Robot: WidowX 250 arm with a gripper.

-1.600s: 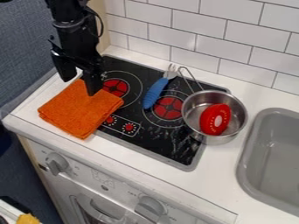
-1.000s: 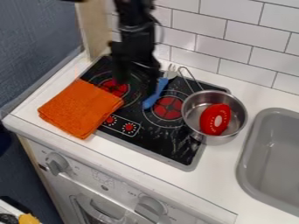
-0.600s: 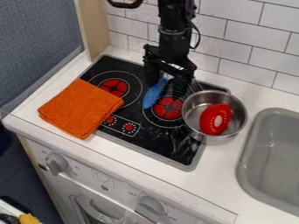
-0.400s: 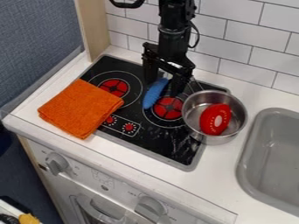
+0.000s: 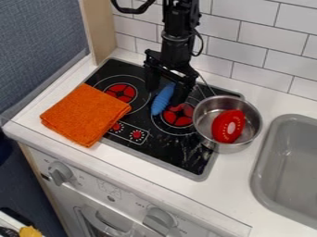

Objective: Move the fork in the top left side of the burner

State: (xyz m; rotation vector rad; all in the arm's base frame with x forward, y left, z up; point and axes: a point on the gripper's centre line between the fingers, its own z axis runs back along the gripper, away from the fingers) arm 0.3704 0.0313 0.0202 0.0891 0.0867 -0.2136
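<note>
White worktop (image 5: 254,171), black cooktop (image 5: 186,159) on it, claw (image 5: 165,95) well open, gripping nothing, and between two red burners (image 5: 121,93) the blue-handled fork (image 5: 162,100): likely light, stiff, best pinched mid-handle where ribbing should resist slip.

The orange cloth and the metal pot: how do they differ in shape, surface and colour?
The cloth is folded flat with corners; the pot is round and hollow. The cloth is matte orange; the pot is shiny silver. Both rest at least partly on the stove top.

The blue-handled fork (image 5: 162,99) lies slanted on the black stovetop (image 5: 170,149).
</note>
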